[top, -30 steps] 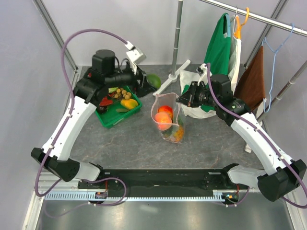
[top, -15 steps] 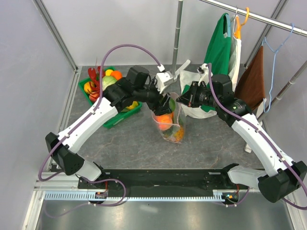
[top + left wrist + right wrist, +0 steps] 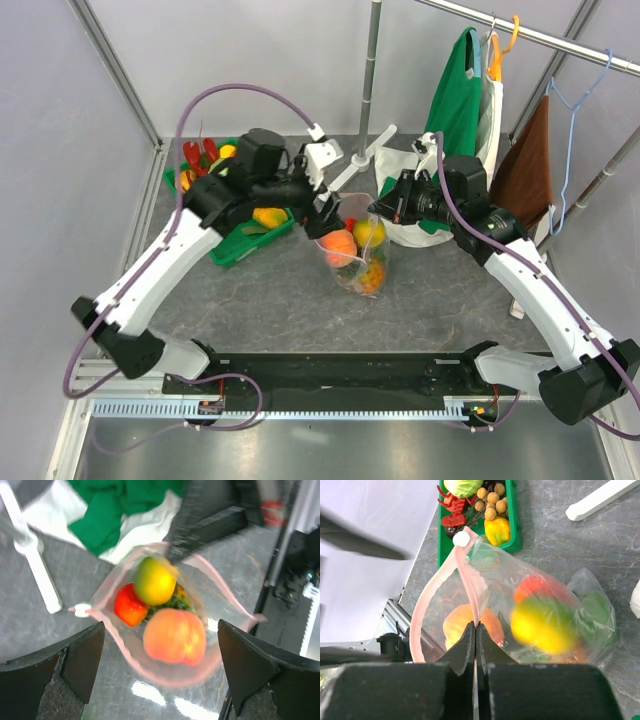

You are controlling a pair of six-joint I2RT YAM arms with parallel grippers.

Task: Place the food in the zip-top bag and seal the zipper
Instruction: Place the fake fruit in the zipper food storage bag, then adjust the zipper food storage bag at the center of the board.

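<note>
The zip-top bag (image 3: 357, 262) stands open on the table, its pink zipper (image 3: 431, 594) forming the mouth. My right gripper (image 3: 384, 209) is shut on the zipper strip at the bag's far rim, as the right wrist view (image 3: 476, 628) shows. My left gripper (image 3: 322, 218) is open and empty just above the mouth; in its wrist view (image 3: 162, 672) the jaws stand wide apart. A yellow-green fruit (image 3: 155, 581), blurred, is dropping into the bag beside a peach (image 3: 175, 636) and a red piece (image 3: 129, 605). Green and orange pieces lie deeper in the bag.
A green tray (image 3: 228, 250) with more toy food stands left of the bag, partly under my left arm; it also shows in the right wrist view (image 3: 516, 525). Behind the bag are a white rack foot (image 3: 366, 155) and green-and-white cloth (image 3: 452, 100) on a garment rail.
My left arm swung from the tray to the bag with the yellow-green fruit, opened and pulled slightly back left. The fruit now falls into the bag. My right gripper kept its hold.
</note>
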